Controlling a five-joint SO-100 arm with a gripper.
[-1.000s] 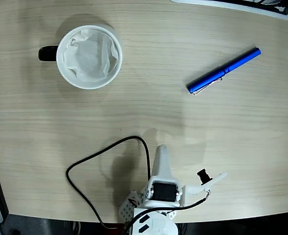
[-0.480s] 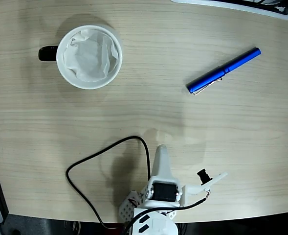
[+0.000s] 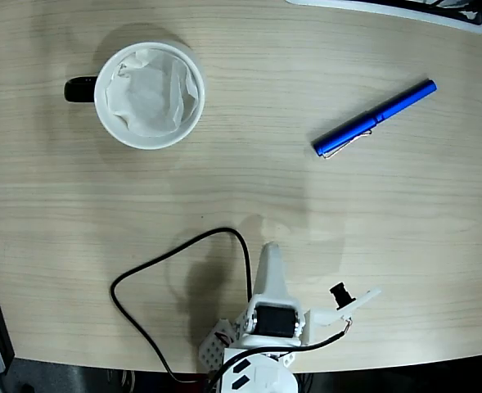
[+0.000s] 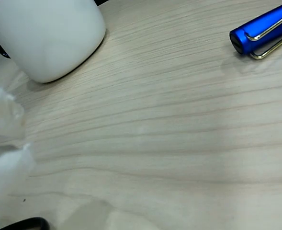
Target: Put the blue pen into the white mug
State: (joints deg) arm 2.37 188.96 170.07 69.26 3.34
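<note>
In the fixed view we see the pen point(image 3: 375, 119) lying flat on the wooden table point(image 3: 249, 188), upper right, on a diagonal that rises toward the right. Its silver clip sits near the lower-left end. The mug point(image 3: 149, 95) stands upright at the upper left, well apart from the pen, with its black handle pointing left and crumpled white paper inside it. Nothing touches either of them.

Our arm point(image 3: 267, 327) is folded low at the bottom edge of the fixed view, far from both things. The gripper point(image 3: 271, 264) points up the picture over bare wood; from above we see one white tapering finger, and we cannot tell whether the jaws are apart or together. It holds nothing that we can see. A black cable point(image 3: 163, 270) loops across the table just left of the arm.

In the wrist view the mug's point(image 4: 47, 36) white wall fills the top left corner and the pen's point(image 4: 263, 31) clip end shows at the top right, with bare wood grain between them. A blurred white shape at the left edge is too close to make out.
</note>
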